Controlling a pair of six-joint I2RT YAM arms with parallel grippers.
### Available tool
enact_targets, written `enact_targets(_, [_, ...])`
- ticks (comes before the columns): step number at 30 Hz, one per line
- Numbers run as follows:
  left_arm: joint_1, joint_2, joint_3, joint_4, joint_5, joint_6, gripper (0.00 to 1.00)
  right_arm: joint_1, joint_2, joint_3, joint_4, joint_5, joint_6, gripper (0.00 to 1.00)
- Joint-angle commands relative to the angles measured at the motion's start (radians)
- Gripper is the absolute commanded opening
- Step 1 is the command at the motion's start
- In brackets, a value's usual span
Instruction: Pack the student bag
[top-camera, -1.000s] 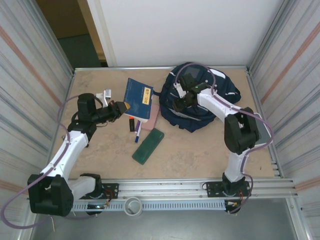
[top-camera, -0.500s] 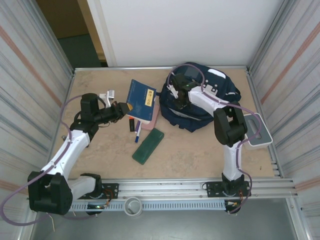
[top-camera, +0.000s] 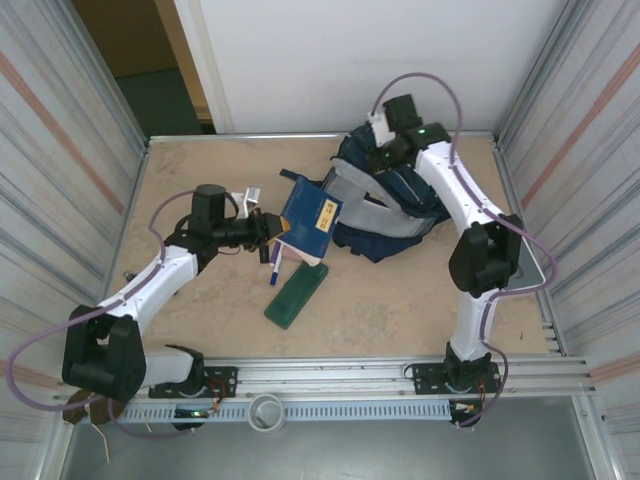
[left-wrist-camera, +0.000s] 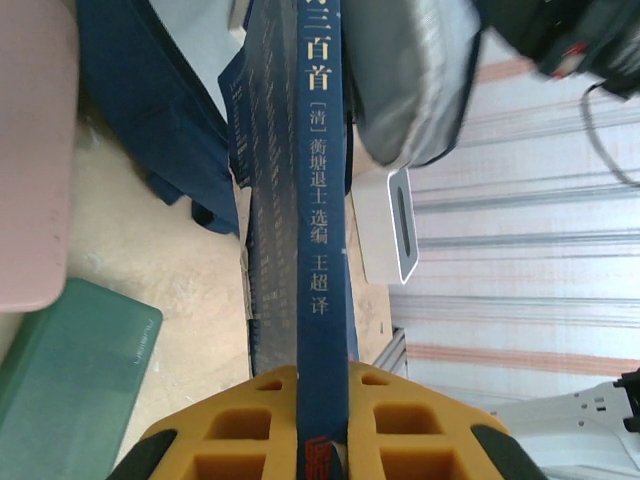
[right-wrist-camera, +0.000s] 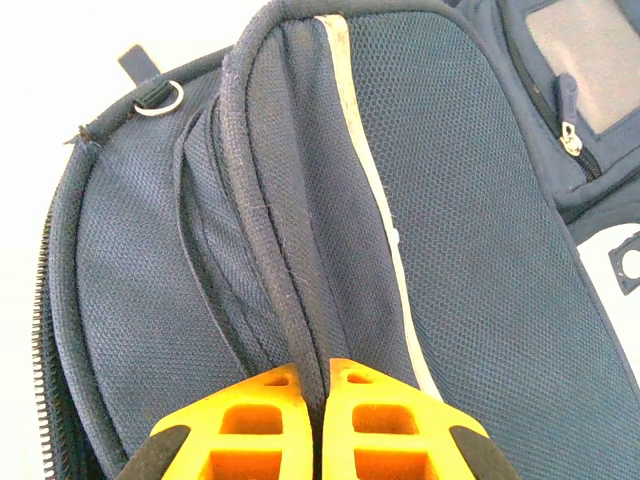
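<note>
The left pincer (top-camera: 268, 228) clamps a dark blue book (top-camera: 311, 214), tilted, beyond a green pencil case (top-camera: 296, 293) on the surface (top-camera: 200, 170). Far right sits the student bag (top-camera: 400, 205), the right pincer (right-wrist-camera: 318, 375) clenched on its piped seam.

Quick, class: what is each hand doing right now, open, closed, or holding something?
Left hand: closed on the blue book.
Right hand: closed on a fabric fold of the student bag.
</note>
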Motion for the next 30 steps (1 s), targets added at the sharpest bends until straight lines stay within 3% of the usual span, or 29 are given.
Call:
enact_targets(1, [-0.033,0.051,0.057,0.102,0.043,-0.049,0.0,-0.035,-0.051,0.068,-0.028,-0.235,0.092,0.0])
enact_targets(7, [-0.103,0.245,0.2,0.191,0.051,-0.105,0.0,-0.071,-0.052,0.114,-0.019,-0.344,0.121,0.0])
enact_targets(24, [-0.201,0.912,0.752,0.425,-0.002,-0.246,0.0,-0.079,-0.043,0.115,0.005,-0.435,0.084,0.0])
enact_targets(28, [-0.224,1.078,0.948,0.398,-0.058,-0.256,0.09,-0.089,-0.042,0.076,0.017,-0.457,0.07,0.0])
enact_targets(30, [-0.232,1.125,1.024,0.335,-0.076,-0.234,0.22,-0.094,-0.045,0.044,0.035,-0.461,0.068,0.0])
